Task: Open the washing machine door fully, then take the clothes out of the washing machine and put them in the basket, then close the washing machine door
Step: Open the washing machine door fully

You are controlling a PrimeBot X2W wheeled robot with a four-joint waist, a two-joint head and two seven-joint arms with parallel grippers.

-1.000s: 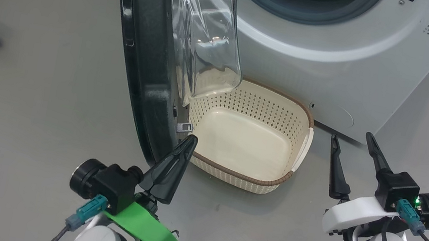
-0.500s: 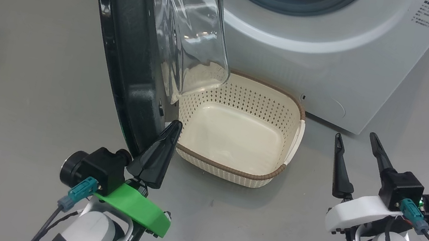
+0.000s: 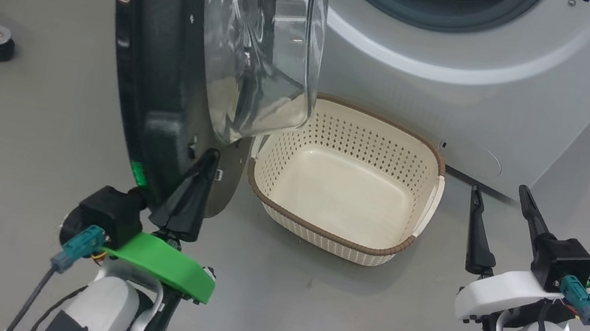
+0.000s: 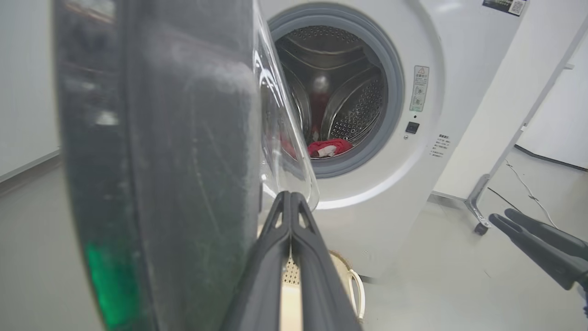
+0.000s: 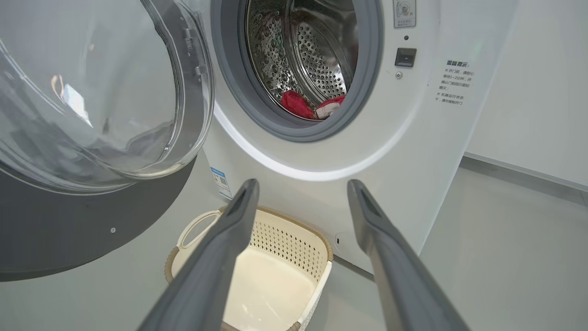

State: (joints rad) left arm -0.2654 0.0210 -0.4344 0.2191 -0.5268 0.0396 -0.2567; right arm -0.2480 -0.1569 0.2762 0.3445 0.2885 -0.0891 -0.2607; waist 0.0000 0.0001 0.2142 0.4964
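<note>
Grey smooth floor (image 3: 20,141) runs up to the washing machine (image 3: 464,98), which is the landmark for everything else. From the head view, the washing machine door (image 3: 165,76) stands swung out from the machine's front at roughly a right angle, its glass bowl (image 3: 264,63) overhanging the back left corner of the basket (image 3: 372,142), which sits empty on the floor just before the machine. The left gripper (image 3: 208,159), its fingers pressed together into one narrow wedge and holding nothing, lies against the lower inner face of the door, on the side away from the machine. The right gripper (image 3: 500,189) waits low, in front of the machine's right corner, jaws spread wide and empty. Along the left wrist, the closed fingers run up beside the door's dark rim, and the clothes (image 4: 328,148) lie red at the bottom of the drum (image 4: 349,105), inside the machine. Along the right wrist, the spread fingers frame the basket, with the drum opening above it. The step in hand looks to be finishing the door's swing. To do that well, push with the flat of the closed fingers on the rim rather than the glass, follow the hinge's arc away from the machine, and stay off the basket's edge.
</note>
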